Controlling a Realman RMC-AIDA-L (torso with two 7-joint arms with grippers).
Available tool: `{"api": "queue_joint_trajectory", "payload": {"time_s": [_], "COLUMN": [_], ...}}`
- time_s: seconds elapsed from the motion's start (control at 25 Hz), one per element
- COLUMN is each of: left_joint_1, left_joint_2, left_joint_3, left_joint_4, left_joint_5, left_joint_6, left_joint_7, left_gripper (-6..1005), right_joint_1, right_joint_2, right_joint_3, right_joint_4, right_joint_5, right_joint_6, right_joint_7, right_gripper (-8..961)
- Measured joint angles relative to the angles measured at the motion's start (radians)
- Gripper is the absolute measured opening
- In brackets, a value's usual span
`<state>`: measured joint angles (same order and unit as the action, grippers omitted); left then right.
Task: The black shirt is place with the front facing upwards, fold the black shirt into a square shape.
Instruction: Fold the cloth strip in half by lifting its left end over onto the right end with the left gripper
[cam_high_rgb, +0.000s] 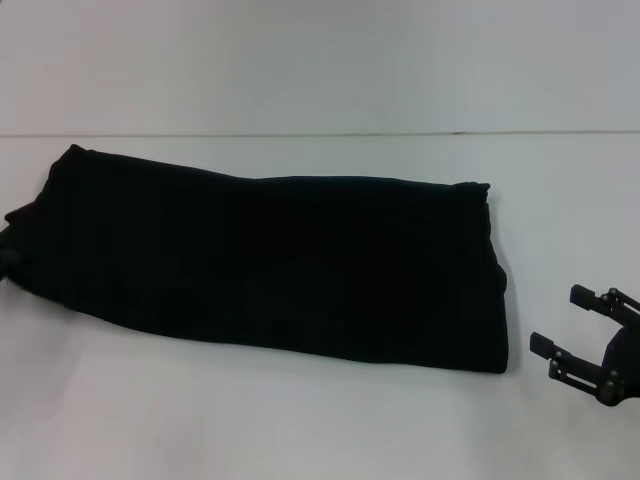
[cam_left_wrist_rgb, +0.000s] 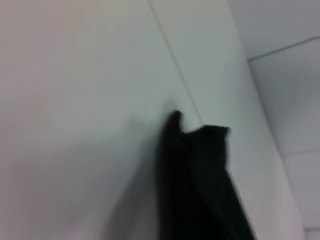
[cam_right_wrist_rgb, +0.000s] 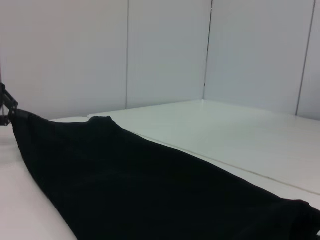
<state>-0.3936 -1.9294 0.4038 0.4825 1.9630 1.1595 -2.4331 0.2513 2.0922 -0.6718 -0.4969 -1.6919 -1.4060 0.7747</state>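
Observation:
The black shirt (cam_high_rgb: 270, 265) lies on the white table as a long folded band running left to right, with no print showing. It also shows in the right wrist view (cam_right_wrist_rgb: 150, 190) and, close up, in the left wrist view (cam_left_wrist_rgb: 200, 190). My left gripper (cam_high_rgb: 8, 258) is at the band's far left end, mostly cut off by the picture edge. The right wrist view shows that left gripper (cam_right_wrist_rgb: 6, 106) right at the cloth's far corner. My right gripper (cam_high_rgb: 578, 322) stands open off the shirt's right end, a short gap from the cloth, with nothing between its fingers.
The white table (cam_high_rgb: 320, 430) extends around the shirt on all sides. A thin seam (cam_high_rgb: 320, 134) runs across it behind the shirt. Pale wall panels (cam_right_wrist_rgb: 165, 50) rise beyond the far edge.

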Motion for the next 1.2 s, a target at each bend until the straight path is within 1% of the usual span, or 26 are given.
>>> {"api": "queue_joint_trajectory", "payload": {"time_s": [0.12,0.24,0.36,0.4,0.44,0.48,0.52,0.56,0.6,0.68,0.72,0.76,0.8,0.84,0.88,0.92,0.96,1.0,1.04,1.12,1.2], "left_joint_1": [-0.029,-0.087,-0.171,-0.202,-0.244,-0.27,-0.309,-0.338,-0.367,-0.422,-0.434,-0.452,-0.462,-0.47,-0.478,-0.493,-0.505,-0.529,-0.544,-0.565,-0.566], "left_joint_2": [0.002,-0.003,-0.019,-0.027,-0.04,-0.048,-0.066,-0.078,-0.096,-0.144,-0.161,-0.195,-0.22,-0.234,-0.241,-0.244,-0.244,-0.245,-0.245,-0.245,-0.246], "left_joint_3": [-0.005,0.0,0.014,0.025,0.05,0.067,0.097,0.12,0.149,0.217,0.239,0.283,0.323,0.372,0.413,0.468,0.498,0.542,0.555,0.551,0.529], "left_joint_4": [0.004,0.02,0.039,0.042,0.048,0.05,0.054,0.057,0.059,0.059,0.059,0.059,0.053,0.033,0.005,-0.047,-0.097,-0.2,-0.273,-0.397,-0.464], "left_joint_5": [-0.008,-0.017,-0.017,-0.015,-0.015,-0.015,-0.017,-0.019,-0.019,-0.018,-0.017,-0.015,-0.018,-0.035,-0.061,-0.104,-0.142,-0.222,-0.273,-0.353,-0.399], "left_joint_6": [0.05,0.095,0.146,0.161,0.177,0.187,0.195,0.198,0.198,0.189,0.183,0.168,0.151,0.126,0.103,0.07,0.049,0.007,-0.021,-0.055,-0.067], "left_joint_7": [0.001,0.007,0.018,0.021,0.023,0.024,0.024,0.024,0.025,0.031,0.034,0.04,0.046,0.056,0.07,0.095,0.116,0.175,0.223,0.319,0.391], "left_gripper": [72,76,80,81,83,84,85,86,88,90,92,93,94,95,97,98,99,100,102,104,107], "right_joint_1": [0.0,-0.003,-0.009,-0.012,-0.016,-0.019,-0.023,-0.028,-0.032,-0.039,-0.044,-0.047,-0.049,-0.051,-0.052,-0.052,-0.052,-0.053,-0.053,-0.05,-0.042], "right_joint_2": [0.0,0.0,-0.001,-0.001,-0.001,-0.001,0.0,0.0,0.0,0.0,0.0,0.0,0.0,0.0,0.0,0.001,0.001,0.001,0.001,0.001,0.001], "right_joint_3": [0.012,0.027,0.038,0.039,0.042,0.045,0.048,0.051,0.052,0.057,0.061,0.066,0.07,0.074,0.076,0.077,0.077,0.076,0.075,0.072,0.07], "right_joint_4": [0.018,0.03,0.033,0.034,0.034,0.035,0.037,0.038,0.041,0.044,0.044,0.044,0.044,0.045,0.045,0.046,0.048,0.051,0.053,0.056,0.057], "right_joint_5": [0.0,0.0,-0.002,-0.003,-0.003,-0.004,-0.004,-0.003,-0.003,-0.001,0.0,0.0,-0.001,-0.002,-0.004,-0.005,-0.006,-0.006,-0.007,-0.007,-0.008], "right_joint_6": [0.009,0.015,0.016,0.016,0.016,0.016,0.016,0.014,0.012,0.004,-0.001,-0.006,-0.01,-0.014,-0.018,-0.02,-0.021,-0.022,-0.022,-0.022,-0.018], "right_joint_7": [-0.001,-0.006,-0.007,-0.007,-0.006,-0.006,-0.005,-0.006,-0.007,-0.007,-0.007,-0.007,-0.007,-0.007,-0.007,-0.007,-0.008,-0.008,-0.008,-0.008,-0.008], "right_gripper": [838,838,838,838,838,838,838,838,838,838,838,838,838,838,838,838,838,838,838,838,838]}}
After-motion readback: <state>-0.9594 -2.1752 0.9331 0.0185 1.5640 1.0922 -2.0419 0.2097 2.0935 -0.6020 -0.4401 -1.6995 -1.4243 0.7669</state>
